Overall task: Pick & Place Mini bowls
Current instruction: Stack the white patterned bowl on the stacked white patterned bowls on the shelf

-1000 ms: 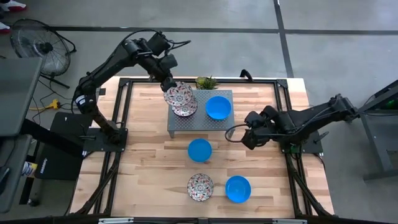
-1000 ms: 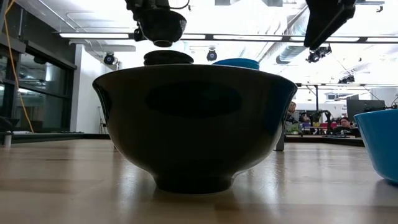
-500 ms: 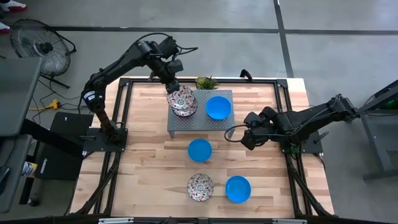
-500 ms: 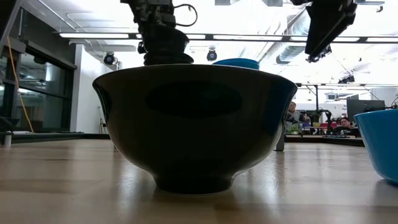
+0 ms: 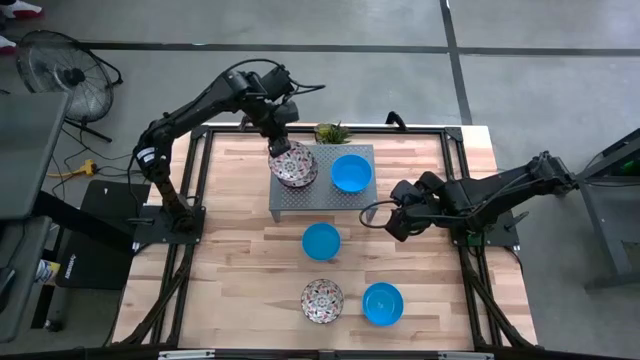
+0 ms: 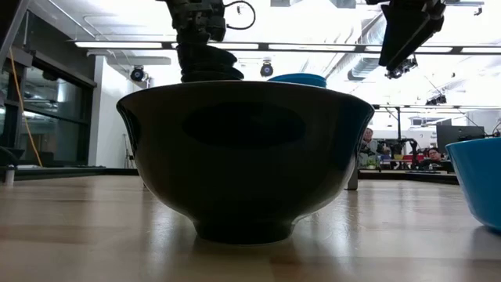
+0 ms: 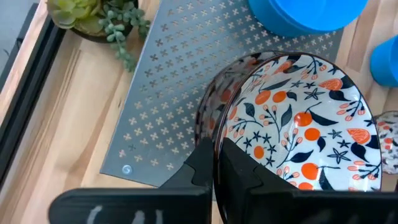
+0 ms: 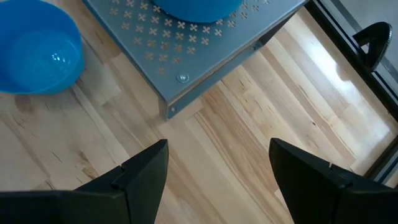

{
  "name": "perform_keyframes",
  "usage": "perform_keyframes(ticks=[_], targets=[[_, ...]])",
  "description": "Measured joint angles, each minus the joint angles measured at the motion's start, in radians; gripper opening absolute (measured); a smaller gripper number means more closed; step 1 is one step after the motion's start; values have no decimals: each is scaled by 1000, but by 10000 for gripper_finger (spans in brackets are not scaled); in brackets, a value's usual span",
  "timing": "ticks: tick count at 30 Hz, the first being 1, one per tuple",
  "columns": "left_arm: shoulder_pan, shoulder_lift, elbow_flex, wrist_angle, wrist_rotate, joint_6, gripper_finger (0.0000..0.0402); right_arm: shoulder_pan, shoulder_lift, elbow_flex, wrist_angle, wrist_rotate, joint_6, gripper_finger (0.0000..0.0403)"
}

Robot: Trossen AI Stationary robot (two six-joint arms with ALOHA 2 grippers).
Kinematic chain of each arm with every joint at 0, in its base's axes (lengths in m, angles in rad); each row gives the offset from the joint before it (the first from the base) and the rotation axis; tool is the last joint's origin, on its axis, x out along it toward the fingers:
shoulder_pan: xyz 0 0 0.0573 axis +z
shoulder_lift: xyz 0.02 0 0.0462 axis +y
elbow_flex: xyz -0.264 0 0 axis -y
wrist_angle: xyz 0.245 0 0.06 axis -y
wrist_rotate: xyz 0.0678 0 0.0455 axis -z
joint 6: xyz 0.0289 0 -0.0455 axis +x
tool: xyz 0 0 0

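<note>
Floral bowl (image 7: 292, 143) nested on another atop the grey rack (image 7: 174, 93), rim pinched between left gripper (image 7: 214, 165) fingers to seat it squarely; right gripper (image 8: 217, 168) parked partly open, empty, beside the rack.

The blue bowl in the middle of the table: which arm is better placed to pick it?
The right. Its open gripper hovers beside that blue bowl, while the left gripper is busy holding a floral bowl over the grey platform.
</note>
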Motion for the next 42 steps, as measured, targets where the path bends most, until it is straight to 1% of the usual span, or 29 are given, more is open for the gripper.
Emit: perform_keyframes(ticks=[13, 20, 24, 42], targets=[[-37, 56, 0, 68, -9, -4, 2, 0, 0, 0, 40, 0, -18, 266], [-36, 56, 0, 61, -20, -5, 2, 0, 0, 1, 44, 0, -17, 266], [-36, 56, 0, 28, -34, 2, 2, 0, 0, 1, 47, 0, -16, 266], [-36, 55, 0, 45, -27, 33, 2, 0, 0, 1, 47, -11, -16, 266]])
